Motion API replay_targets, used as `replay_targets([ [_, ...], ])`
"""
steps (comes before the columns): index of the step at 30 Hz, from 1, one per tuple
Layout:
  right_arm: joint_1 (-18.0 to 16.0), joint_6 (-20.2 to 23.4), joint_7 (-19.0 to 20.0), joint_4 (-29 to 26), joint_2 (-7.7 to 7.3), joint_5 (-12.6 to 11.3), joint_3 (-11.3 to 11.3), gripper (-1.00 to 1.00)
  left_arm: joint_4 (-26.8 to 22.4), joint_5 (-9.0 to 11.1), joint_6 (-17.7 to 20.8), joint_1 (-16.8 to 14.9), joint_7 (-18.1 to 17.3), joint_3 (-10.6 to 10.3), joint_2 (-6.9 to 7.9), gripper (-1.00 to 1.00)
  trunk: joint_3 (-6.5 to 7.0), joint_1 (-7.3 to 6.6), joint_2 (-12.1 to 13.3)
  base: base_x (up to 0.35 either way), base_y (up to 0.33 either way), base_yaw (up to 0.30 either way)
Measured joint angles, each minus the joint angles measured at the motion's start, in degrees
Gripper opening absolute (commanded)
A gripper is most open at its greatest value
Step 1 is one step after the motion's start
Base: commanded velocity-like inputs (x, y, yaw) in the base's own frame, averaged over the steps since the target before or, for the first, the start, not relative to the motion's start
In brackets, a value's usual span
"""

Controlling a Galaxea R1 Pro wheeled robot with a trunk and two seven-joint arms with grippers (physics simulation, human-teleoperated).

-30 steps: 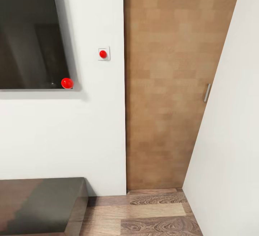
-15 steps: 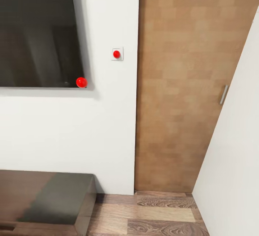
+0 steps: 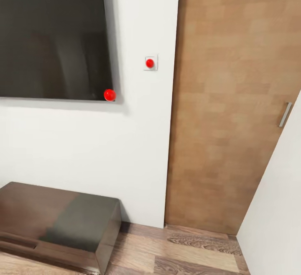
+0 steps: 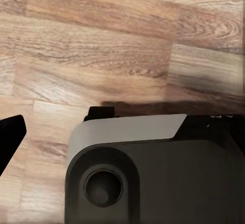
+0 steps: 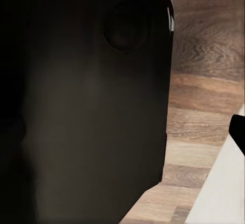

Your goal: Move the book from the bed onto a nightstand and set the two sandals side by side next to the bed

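The book, the bed, the nightstands and the two sandals are out of view. The head view faces a white wall (image 3: 83,149) and a closed wooden door (image 3: 225,111). In the left wrist view, a black fingertip (image 4: 10,137) of my left gripper sits at the picture's edge over wood-plank floor (image 4: 102,45), with nothing in it. In the right wrist view, a black fingertip (image 5: 239,131) of my right gripper stands at the edge, empty. Both fingertips sit far from the picture's middle, so the jaws stand apart.
A large dark panel (image 3: 50,36) hangs on the wall with a red ball (image 3: 109,95) at its corner. A wall switch (image 3: 150,62) has a red dot. A low dark-brown bench (image 3: 62,220) stands against the wall. A white wall (image 3: 276,224) closes in at the right.
The whole head view has shifted: wall panel, switch and door now lie further right, and more of the low bench shows. The camera has turned; nothing in the room has moved.
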Motion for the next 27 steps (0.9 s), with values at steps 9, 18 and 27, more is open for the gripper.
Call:
replay_targets([
  [9,0.0,0.0,0.0,0.0,-0.03,0.0,0.0,1.0,0.0,0.0,0.0,0.0,0.0,0.0,0.0,1.0,0.0,0.0,0.0,0.0,-0.149,0.254],
  [18,0.0,0.0,0.01,0.0,0.02,0.0,0.0,1.0,-0.05,0.0,0.0,0.0,0.0,0.0,0.0,1.0,0.0,0.0,0.0,0.0,-0.006,0.254],
  [27,0.0,0.0,0.0,0.01,0.05,0.0,0.0,1.0,-0.04,-0.01,0.0,0.0,0.0,0.0,0.0,1.0,0.0,0.0,0.0,0.0,0.0,0.254],
])
